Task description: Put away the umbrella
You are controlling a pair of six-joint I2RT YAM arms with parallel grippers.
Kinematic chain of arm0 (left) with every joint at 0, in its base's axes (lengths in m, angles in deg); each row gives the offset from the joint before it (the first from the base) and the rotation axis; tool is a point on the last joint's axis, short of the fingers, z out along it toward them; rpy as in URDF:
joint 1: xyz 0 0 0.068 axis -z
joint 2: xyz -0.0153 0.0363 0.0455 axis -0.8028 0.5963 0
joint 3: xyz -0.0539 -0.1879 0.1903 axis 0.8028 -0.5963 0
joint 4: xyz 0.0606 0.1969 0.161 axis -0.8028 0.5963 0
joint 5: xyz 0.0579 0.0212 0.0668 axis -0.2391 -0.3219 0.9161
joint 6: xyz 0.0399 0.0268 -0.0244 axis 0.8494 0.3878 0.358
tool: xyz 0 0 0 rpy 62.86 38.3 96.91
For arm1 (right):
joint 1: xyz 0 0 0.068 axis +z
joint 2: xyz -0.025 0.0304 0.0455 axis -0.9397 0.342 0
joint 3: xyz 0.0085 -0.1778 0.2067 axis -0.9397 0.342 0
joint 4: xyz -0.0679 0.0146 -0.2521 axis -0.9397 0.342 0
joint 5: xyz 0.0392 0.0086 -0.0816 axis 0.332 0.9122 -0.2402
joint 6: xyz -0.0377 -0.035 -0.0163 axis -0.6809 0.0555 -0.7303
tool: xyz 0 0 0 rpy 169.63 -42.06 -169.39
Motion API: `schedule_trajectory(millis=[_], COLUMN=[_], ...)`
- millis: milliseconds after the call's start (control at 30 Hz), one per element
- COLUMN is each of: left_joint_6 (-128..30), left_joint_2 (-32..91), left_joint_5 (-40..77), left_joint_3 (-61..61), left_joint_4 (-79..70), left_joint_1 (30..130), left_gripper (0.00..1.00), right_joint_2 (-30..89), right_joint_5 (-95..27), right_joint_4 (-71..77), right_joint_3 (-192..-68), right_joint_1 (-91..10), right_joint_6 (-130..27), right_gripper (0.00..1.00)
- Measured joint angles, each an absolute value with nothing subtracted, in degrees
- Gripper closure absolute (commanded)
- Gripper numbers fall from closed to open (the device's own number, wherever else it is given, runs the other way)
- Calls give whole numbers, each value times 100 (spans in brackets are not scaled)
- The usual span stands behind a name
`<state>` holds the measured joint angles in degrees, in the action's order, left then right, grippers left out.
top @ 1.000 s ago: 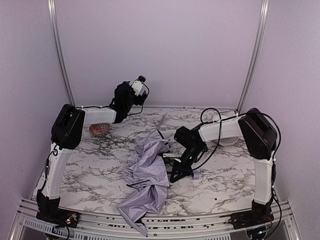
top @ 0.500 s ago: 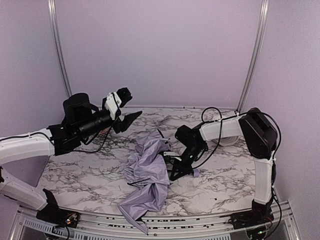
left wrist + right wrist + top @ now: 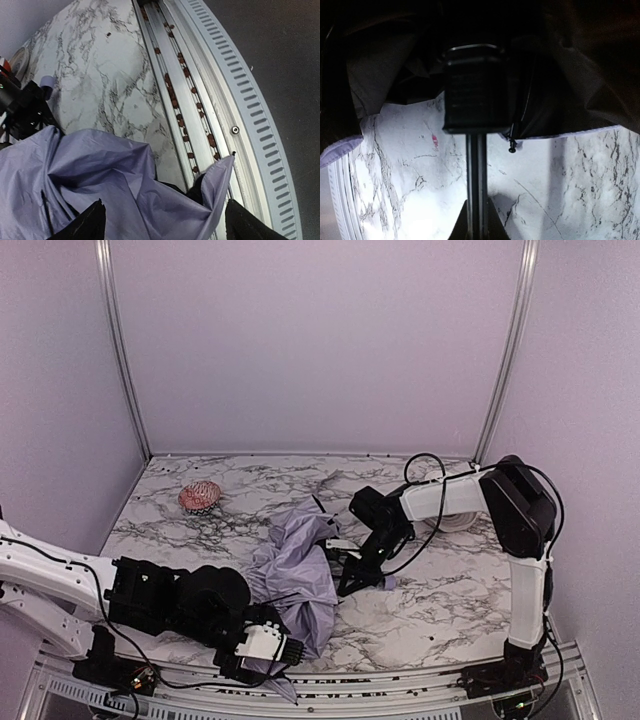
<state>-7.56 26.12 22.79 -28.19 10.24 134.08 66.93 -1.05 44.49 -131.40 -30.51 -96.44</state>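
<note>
Clearly early yet. Shows umbrella (image 3: 295,575) crumpled on tabletop (image 3: 445,595), hem (image 3: 220,172) draped over near rail (image 3: 200,100). Clamps shaft (image 3: 476,165) in right claw (image 3: 348,585); holds left claw (image 3: 165,221) apart just over that hem. Leaves fabric to gather, wrap and stow.

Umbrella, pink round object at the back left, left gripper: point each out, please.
umbrella (image 3: 300,578): top external view, on the crumpled lavender fabric.
pink round object (image 3: 200,496): top external view, on its middle.
left gripper (image 3: 165,217): left wrist view, midway between its open fingertips.
</note>
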Motion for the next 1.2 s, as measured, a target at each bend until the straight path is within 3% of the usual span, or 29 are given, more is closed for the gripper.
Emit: schedule_trajectory(millis=[300, 500, 633, 967, 1200], left_joint_6=[-609, -329, -198, -303, -465], left_joint_2=[2736, 2872, 2922, 3038, 2094], left_joint_5=[2865, 3320, 3527, 4013, 3809], left_joint_3=[-3269, -3368, -3378, -3083, -2640], left_joint_4=[1651, 1630, 1518, 1391, 972], left_joint_1=[13624, 13657, 13688, 13714, 13561], left_gripper=[23, 62, 100, 100, 100], right_joint_2=[6647, 6632, 6632, 6333, 5638], right_joint_5=[-266, -321, -341, -701, -1519], right_joint_4=[4399, 4362, 4292, 3717, 2578], right_joint_3=[-13140, -13134, -13131, -12738, -11767], right_joint_1=[-2929, -2901, -2874, -2682, -2328], right_joint_6=[-9526, -9471, -9430, -9213, -8962], right_gripper=[100, 100, 100, 100, 100])
